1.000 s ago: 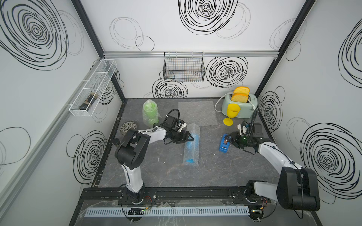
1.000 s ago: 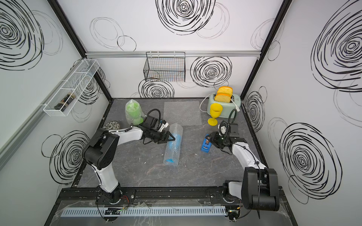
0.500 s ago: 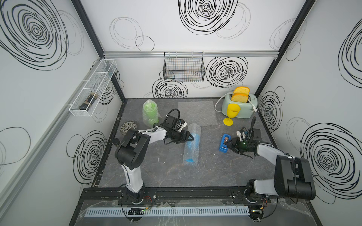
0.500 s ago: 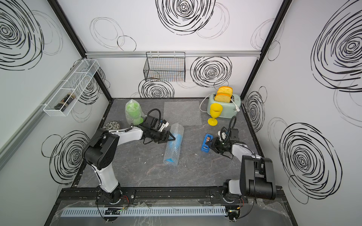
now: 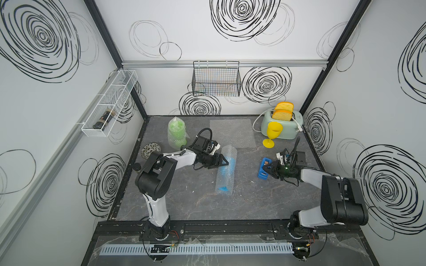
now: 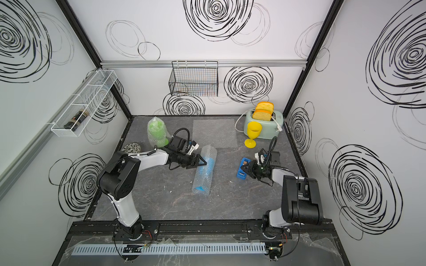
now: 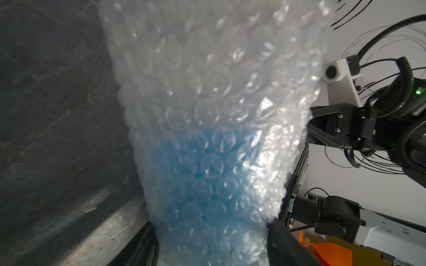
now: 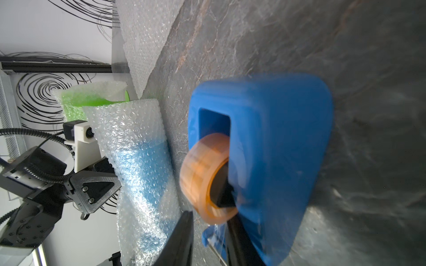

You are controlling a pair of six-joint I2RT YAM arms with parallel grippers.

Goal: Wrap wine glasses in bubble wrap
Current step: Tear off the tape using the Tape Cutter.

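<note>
Bubble wrap point(image 5: 229, 153) round blue goblet point(image 5: 224, 171) — in left hand's point(image 5: 227, 164) grip.

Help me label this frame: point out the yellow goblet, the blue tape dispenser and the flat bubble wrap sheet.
yellow goblet point(image 5: 274, 131): a top view, on its bowl.
blue tape dispenser point(image 8: 276, 138): right wrist view, on its blue body.
flat bubble wrap sheet point(image 6: 214, 133): a top view, middle of the sheet.

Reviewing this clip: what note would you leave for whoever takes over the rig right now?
Left gripper shut on the rolled blue glass, lying mid-table. Right gripper at the tape dispenser; grip unclear.
Green glass wrapped, back left. Yellow glass bare, upright by the toaster; spare bubble wrap sheet flat beside it.
To do: tape the blue roll, wrap yellow.
</note>
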